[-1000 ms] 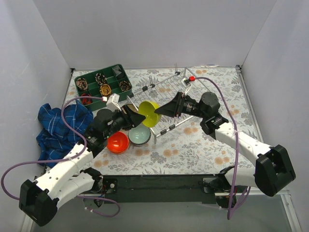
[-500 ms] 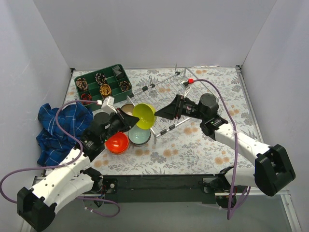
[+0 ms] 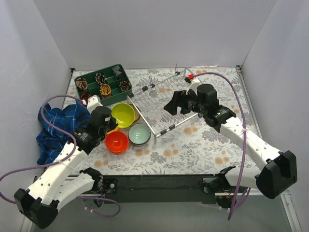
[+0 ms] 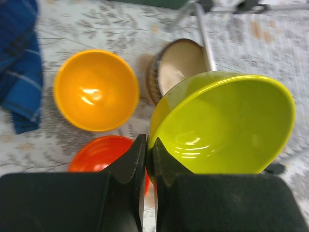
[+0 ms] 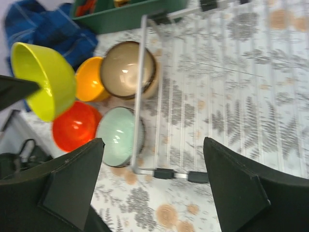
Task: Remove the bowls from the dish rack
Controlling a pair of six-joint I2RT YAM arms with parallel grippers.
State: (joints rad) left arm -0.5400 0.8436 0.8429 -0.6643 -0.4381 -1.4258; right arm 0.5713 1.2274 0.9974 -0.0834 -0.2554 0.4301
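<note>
**Lime bowl pinched at the rim, right jaws wide over the rack**

Your left gripper has its jaws pressed together on the rim of the lime green bowl, pinching it at the near edge. The bowl hangs tilted, just left of the dish rack. It is above a cluster of bowls that stand on the floral table.

Those are an orange-yellow bowl, a red-orange bowl, a pale grey-green bowl and a brown bowl with a cream inside. The brown one and the grey-green one sit right at the rack's left rail.

Your right gripper hovers over the rack with its jaws spread wide, gripping nothing. A dark green tray lies at the far left of the table. A blue cloth is bunched beside your left arm.
</note>
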